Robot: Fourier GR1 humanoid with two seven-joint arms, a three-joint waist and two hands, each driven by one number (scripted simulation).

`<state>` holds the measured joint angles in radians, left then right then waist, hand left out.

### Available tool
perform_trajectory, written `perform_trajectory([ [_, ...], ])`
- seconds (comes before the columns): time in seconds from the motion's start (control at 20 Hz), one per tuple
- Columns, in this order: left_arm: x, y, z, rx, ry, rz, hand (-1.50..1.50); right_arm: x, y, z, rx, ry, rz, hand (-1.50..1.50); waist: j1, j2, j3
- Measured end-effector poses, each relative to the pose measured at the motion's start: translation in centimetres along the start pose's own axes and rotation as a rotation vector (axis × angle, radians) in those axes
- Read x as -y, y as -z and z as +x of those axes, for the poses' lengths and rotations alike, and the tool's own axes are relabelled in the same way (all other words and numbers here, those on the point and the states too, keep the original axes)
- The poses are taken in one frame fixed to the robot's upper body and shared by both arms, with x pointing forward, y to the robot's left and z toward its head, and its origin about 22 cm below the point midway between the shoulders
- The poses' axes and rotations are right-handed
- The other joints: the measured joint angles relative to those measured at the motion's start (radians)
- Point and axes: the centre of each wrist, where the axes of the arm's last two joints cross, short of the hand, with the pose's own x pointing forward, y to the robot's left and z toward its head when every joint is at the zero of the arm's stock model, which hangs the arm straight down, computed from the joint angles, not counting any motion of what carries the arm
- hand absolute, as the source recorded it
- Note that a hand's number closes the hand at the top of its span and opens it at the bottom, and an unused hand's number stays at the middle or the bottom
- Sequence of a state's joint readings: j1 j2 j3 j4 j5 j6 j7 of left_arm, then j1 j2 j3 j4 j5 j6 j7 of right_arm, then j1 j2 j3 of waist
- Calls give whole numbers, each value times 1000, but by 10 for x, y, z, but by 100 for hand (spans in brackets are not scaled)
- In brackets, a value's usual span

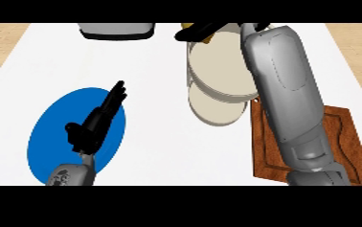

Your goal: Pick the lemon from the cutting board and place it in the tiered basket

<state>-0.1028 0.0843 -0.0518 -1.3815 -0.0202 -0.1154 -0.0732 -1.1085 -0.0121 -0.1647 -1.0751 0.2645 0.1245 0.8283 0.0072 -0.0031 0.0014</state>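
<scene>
Right hand curled round lemon above tiered basket; left hand open, fingers straight, over blue plate

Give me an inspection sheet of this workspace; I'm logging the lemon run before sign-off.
Surface: white counter, wood-coloured strips at both side edges.
Job's things: cutting board at right, no lemon on its visible part; tiered basket, two cream tiers; a yellow bit shows under the right hand, likely the lemon.
Clutter: blue plate at left; grey appliance at the far edge.
Hands: left hand open over the plate; right hand curled at the basket's far rim.
Cables: nothing seen.
Surroundings: nothing seen.
</scene>
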Motion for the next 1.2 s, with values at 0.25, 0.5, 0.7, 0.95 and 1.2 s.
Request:
perform_trajectory([
  [0.25,-9,1,-1,-2,1,6,0,17,-10,3,33,98,-100,-150,-5,1,-1],
  [0.5,-9,-4,-5,-6,-1,9,0,58,-21,3,76,114,-373,-150,-7,2,-2],
  [0.7,-9,-4,-5,-9,0,19,0,105,-40,-8,115,164,-567,-150,-17,0,-1],
  [0.95,-9,-6,-6,-10,-5,24,0,173,-74,-43,188,268,-702,-150,-22,0,0],
  [1.2,-10,-6,-8,-7,-9,24,0,240,-114,-93,229,327,-756,-150,-22,1,0],
])
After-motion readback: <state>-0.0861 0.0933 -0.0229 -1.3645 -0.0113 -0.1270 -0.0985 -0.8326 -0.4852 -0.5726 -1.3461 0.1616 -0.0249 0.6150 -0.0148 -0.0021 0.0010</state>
